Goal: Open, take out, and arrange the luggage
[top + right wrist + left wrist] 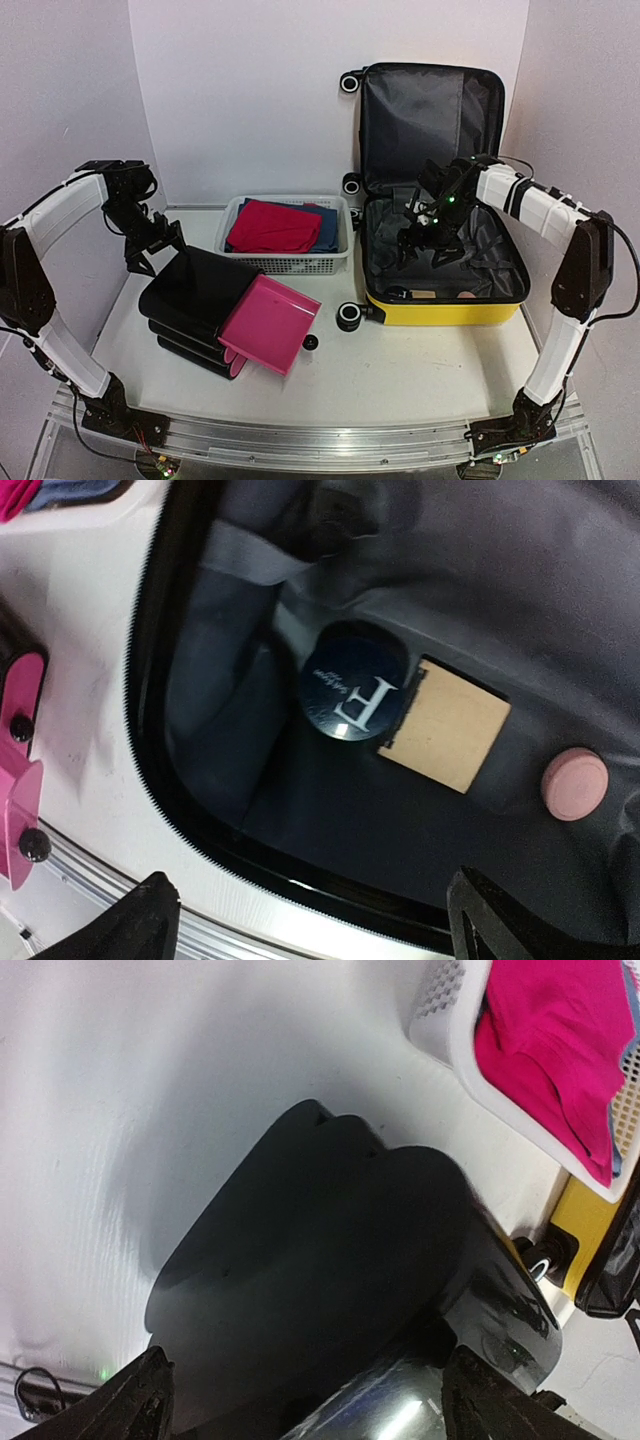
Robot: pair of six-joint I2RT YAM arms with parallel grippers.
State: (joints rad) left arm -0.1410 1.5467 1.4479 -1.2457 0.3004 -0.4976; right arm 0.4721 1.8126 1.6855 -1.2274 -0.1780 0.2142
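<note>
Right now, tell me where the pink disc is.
Right wrist view, right side: the pink disc lies on the luggage lining, just right of the tan card, apart from it.

White mesh basket (285,265) on bench (420,370), red cloth (272,228) over blue cloth (328,228) inside. Black case (195,290) with pink panel (270,322) just in front, tiny black cap (311,343) beside the panel. Dark round tin (352,693) marked F touching tan card (445,723); pink disc (575,783) near.
</note>
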